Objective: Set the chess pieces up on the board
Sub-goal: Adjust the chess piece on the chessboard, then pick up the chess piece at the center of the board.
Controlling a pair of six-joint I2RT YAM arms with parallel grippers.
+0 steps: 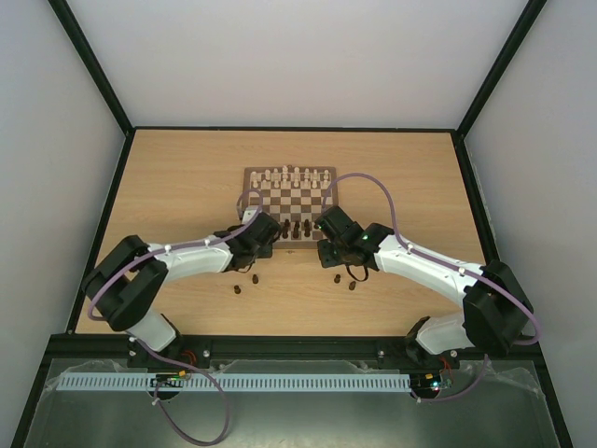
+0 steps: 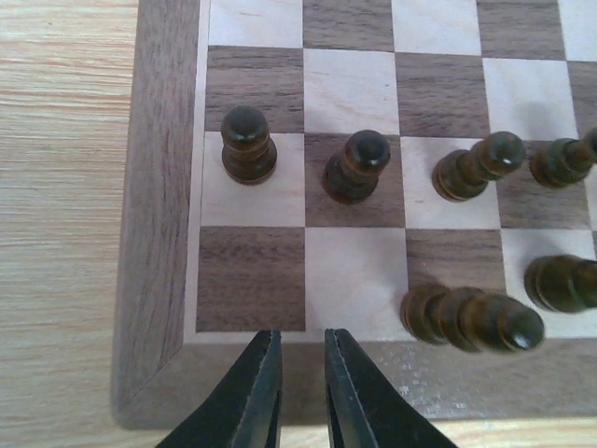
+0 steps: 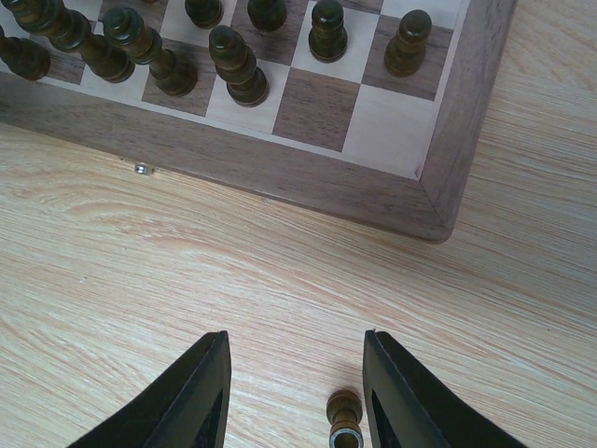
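On the tabletop [image 1: 187, 187] lie 4 chess pieces [image 1: 237, 289]; left gripper [image 2: 300, 359] nearly closed, right gripper [image 3: 294, 373] spread.

You get soft, even light from above, with no hard glare on the worktop [image 1: 187, 187]. Short, faint shadows sit under the chess pieces [image 2: 248, 145]. The overhead view is sharp but small; in both wrist views the dark fingers [image 3: 201, 397] blur slightly at the bottom edge.
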